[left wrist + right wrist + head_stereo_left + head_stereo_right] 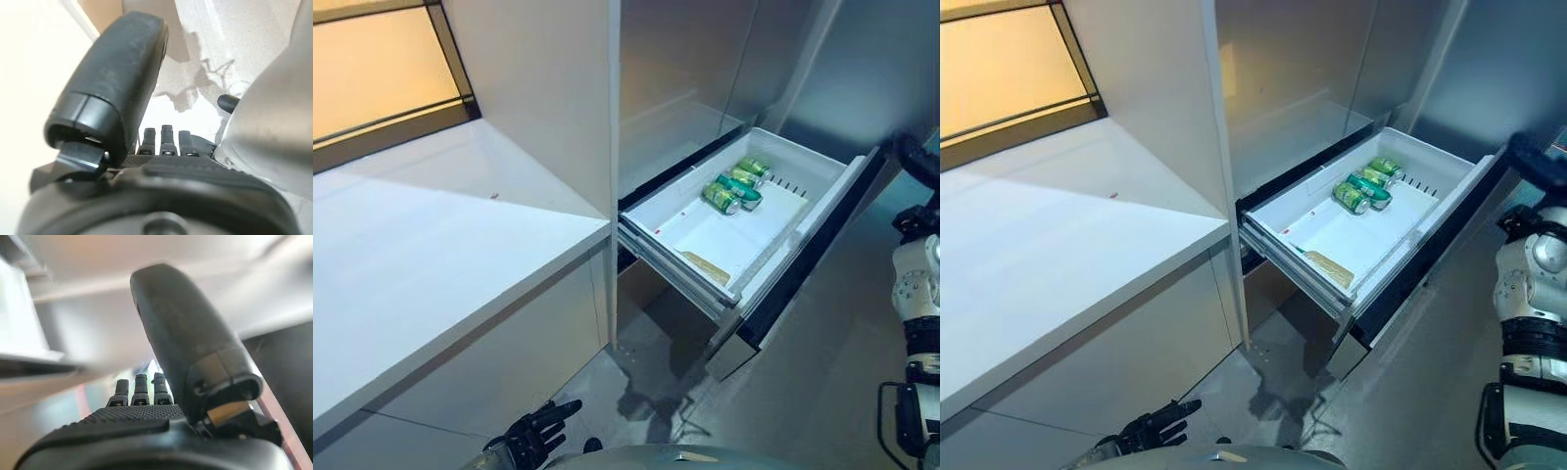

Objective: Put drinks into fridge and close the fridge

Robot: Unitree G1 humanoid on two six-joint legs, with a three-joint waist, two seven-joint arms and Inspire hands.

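four green cans (736,186) sit in the white fridge drawer (677,208), grouped toward its back corner, lying on their sides and touching or nearly so. drawer is pulled well out, dark front panel (822,245) hanging out to our right. a tan flat item (705,266) lies on the drawer floor near the front rim; can't tell what it is.

both hands hold nothing. left hand (533,431) hangs low by the white counter (431,255), fingers straight and apart, well away from the drawer. right hand (161,382) shows fingers straight and relaxed in its wrist view; in the head views we only see the right arm at the far right edge, near the outer end of the front panel, hand itself not clear there.

we judge loading looks done and closing is the step left. no more drinks show on the counter.

doing it well:
- push with flat right-hand fingers on the dark panel, near its middle, not the end, so the drawer doesn't rack on its rails
- push along the rail line, straight in toward the cabinet
- go slow; cans lie loose and will likely roll
- keep left hand clear of the gap
- confirm panel seats flush before letting off
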